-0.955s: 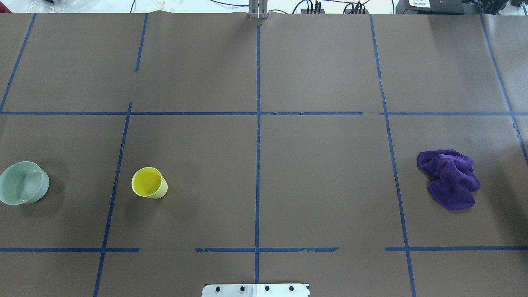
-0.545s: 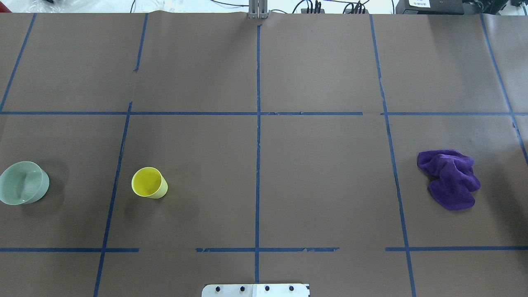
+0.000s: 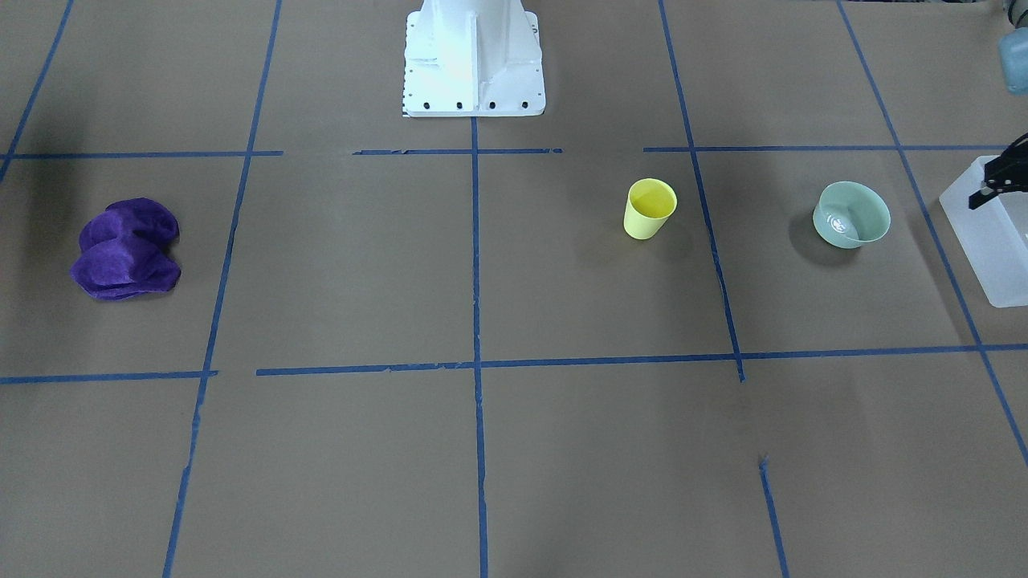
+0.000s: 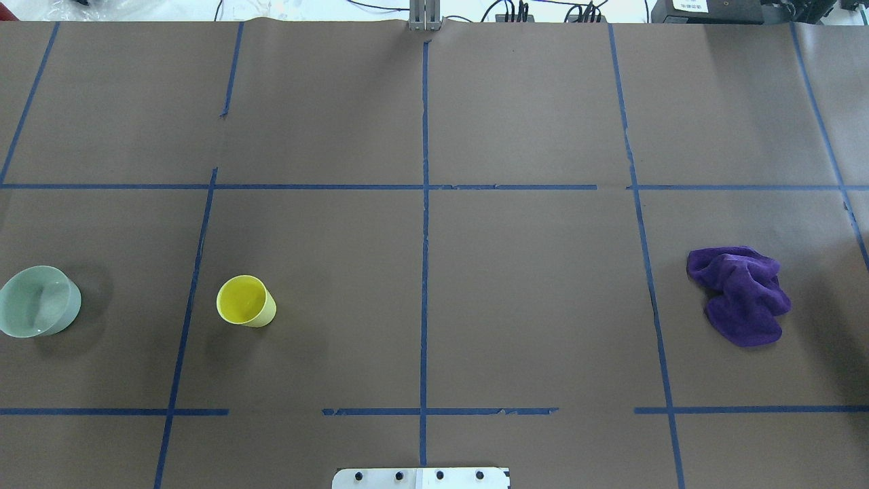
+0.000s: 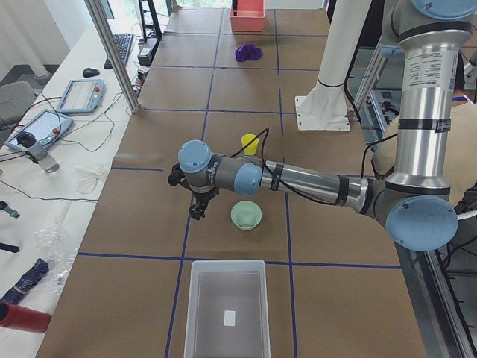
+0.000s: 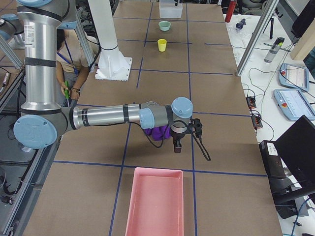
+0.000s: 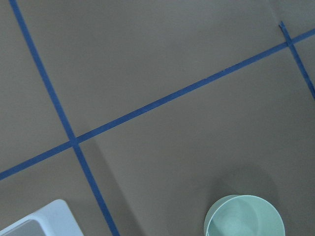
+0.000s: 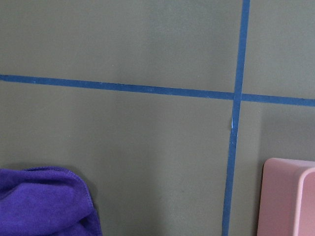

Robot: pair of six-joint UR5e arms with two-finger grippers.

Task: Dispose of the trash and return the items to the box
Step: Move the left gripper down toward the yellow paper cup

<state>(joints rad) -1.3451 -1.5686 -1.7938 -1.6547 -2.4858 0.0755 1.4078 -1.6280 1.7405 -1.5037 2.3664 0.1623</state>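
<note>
The yellow-green cup (image 4: 246, 301) stands upright on the brown table, left of centre; it also shows in the front view (image 3: 649, 209). The mint bowl (image 4: 39, 301) sits upright at the far left (image 3: 851, 214), (image 7: 244, 216). The frosted white box (image 5: 226, 313) stands empty at the table's left end (image 3: 992, 241). My left gripper (image 5: 195, 207) hovers beside the bowl, on its far side from the robot base, apart from it; I cannot tell if it is open. My right gripper (image 6: 176, 143) hovers by the purple cloth (image 6: 158, 132); I cannot tell its state.
The crumpled purple cloth (image 4: 740, 295) lies at the right (image 8: 44, 201). A pink bin (image 6: 155, 204) stands at the table's right end (image 8: 290, 196). The white robot base (image 3: 474, 56) is at the near middle edge. Blue tape lines grid the table.
</note>
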